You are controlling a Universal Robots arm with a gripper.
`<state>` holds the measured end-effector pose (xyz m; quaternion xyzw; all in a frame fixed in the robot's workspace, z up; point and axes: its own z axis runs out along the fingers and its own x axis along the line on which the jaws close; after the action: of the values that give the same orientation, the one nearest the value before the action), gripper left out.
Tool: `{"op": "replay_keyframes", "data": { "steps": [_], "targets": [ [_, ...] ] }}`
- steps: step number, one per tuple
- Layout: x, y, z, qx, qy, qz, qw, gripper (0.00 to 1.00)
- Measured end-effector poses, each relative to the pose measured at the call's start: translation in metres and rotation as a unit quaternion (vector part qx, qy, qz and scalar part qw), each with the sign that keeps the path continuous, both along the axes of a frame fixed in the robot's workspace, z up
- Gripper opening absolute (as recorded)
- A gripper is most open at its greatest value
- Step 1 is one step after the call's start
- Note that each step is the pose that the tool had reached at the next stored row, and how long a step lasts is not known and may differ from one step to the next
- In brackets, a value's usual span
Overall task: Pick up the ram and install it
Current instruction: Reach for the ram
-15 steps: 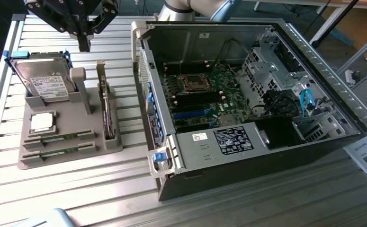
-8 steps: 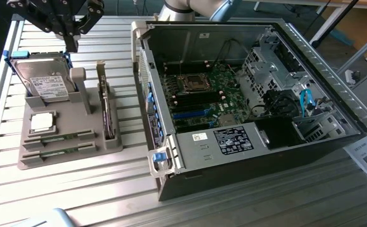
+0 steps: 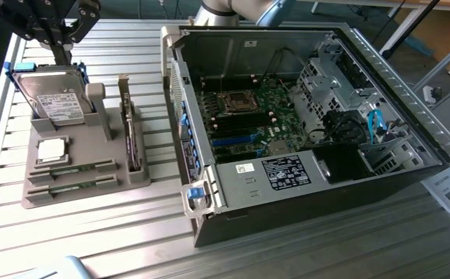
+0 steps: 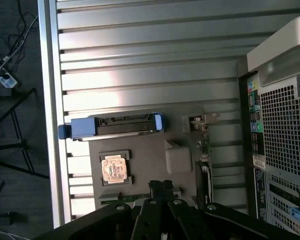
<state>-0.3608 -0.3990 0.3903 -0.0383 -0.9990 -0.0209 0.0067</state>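
Two rams lie flat in slots at the front of a grey holder tray (image 3: 136, 177): one ram (image 3: 71, 170) and a second ram (image 3: 68, 187) just below it. In the wrist view a green strip of ram (image 4: 115, 201) peeks out beside the black fingers. My gripper (image 3: 57, 46) hangs high over the far end of the tray, above the hard drive (image 3: 54, 99), well apart from the rams. Its fingers meet at the tips, holding nothing. The gripper (image 4: 161, 186) points down at the tray (image 4: 150, 150).
The tray also carries a square silver processor (image 3: 52, 150) and a card standing on edge (image 3: 132, 133). An open computer case (image 3: 380, 70) lies at the exterior view's right, its motherboard (image 3: 248, 116) exposed. Everything rests on a ribbed metal table (image 3: 93, 232).
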Motion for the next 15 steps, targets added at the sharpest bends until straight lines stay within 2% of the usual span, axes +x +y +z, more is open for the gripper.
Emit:
{"op": "replay_keyframes", "data": {
  "steps": [7, 10, 12, 15],
  "targets": [
    [-0.001, 0.0, 0.0001, 0.0, 0.0004, 0.0, 1.0, 0.1],
    [-0.001, -0.0023, 0.0, 0.0, 0.0004, 0.0, 1.0, 0.1],
    [-0.001, -0.0058, 0.0, 0.0, 0.0004, 0.0, 1.0, 0.1],
    [-0.001, -0.017, 0.0, 0.0, 0.0003, 0.0, 1.0, 0.1]
  ]
}}
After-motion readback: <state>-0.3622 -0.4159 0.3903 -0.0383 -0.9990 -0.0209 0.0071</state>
